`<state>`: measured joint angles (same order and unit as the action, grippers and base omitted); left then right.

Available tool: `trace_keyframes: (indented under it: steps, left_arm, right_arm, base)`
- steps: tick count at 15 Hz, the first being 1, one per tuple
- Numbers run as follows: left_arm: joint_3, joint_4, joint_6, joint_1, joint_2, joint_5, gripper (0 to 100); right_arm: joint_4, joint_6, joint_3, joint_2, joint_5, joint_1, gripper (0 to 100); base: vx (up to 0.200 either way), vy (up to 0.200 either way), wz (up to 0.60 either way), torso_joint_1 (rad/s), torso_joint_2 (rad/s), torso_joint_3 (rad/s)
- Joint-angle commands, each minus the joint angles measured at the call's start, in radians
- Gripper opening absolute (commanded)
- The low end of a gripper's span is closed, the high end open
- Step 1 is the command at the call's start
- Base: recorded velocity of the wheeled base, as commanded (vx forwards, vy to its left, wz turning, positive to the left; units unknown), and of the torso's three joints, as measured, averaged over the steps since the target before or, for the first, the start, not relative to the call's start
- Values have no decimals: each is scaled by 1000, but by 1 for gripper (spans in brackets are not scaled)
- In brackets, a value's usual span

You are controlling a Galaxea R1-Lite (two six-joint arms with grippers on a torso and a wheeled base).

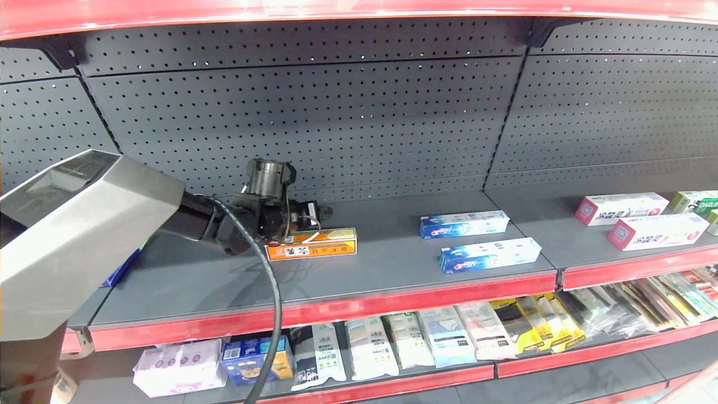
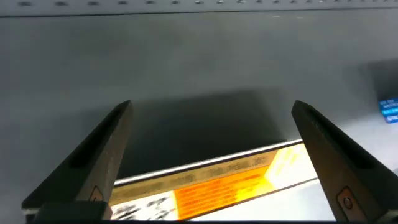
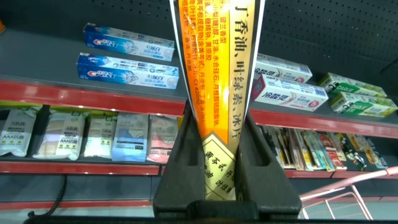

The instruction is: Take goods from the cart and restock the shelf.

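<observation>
- Left pincer point(image 2: 211, 109), spread apart, is straddling an orange cardboard box point(image 1: 311, 244) on the grey metal shelf point(image 1: 392, 275).
- Right pincer point(image 3: 219, 115) is clamping a second orange box point(image 3: 214, 62).
- Blue-and-white toothpaste boxes point(image 1: 464, 224) are lying well clear.

This is a shop: a long grey shelf point(image 1: 392, 264) with a perforated back panel point(image 1: 336, 123) and red edge strips point(image 1: 336, 306) runs beneath the left fingers point(image 2: 102, 162). Toothpaste boxes point(image 1: 464, 224) lie in neat rows on it, off to the right of those fingers. Below them, a lower shelf point(image 1: 589, 350) holds packets point(image 1: 443, 336) packed side by side, like stock laid out for sale.
</observation>
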<state>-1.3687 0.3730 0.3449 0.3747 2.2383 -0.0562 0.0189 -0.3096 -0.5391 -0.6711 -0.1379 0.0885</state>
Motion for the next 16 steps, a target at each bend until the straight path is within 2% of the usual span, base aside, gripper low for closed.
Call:
trace_keyframes:
  steps: [1, 6, 10, 14, 16]
  left_arm:
    - [-15, -3, 0, 6, 18, -1, 100]
    - [-47, -78, 3, 12, 18, -19, 100]
    - [-53, -83, 5, 16, 23, -21, 100]
    - [-56, -128, -20, 20, 30, -53, 100]
    - [-59, -128, -20, 20, 32, -54, 100]
  right_arm:
    - [-1, 0, 4, 2, 0, 0, 0]
    - [-1, 0, 19, 11, 0, 0, 0]
    - [-1, 0, 21, 11, 1, 0, 0]
    - [-1, 0, 21, 11, 1, 0, 0]
    - [-1, 0, 21, 11, 1, 0, 0]
  base:
    - [0, 0, 0, 0, 0, 0]
    - [0, 0, 0, 0, 0, 0]
    - [0, 0, 0, 0, 0, 0]
    - [0, 0, 0, 0, 0, 0]
    - [0, 0, 0, 0, 0, 0]
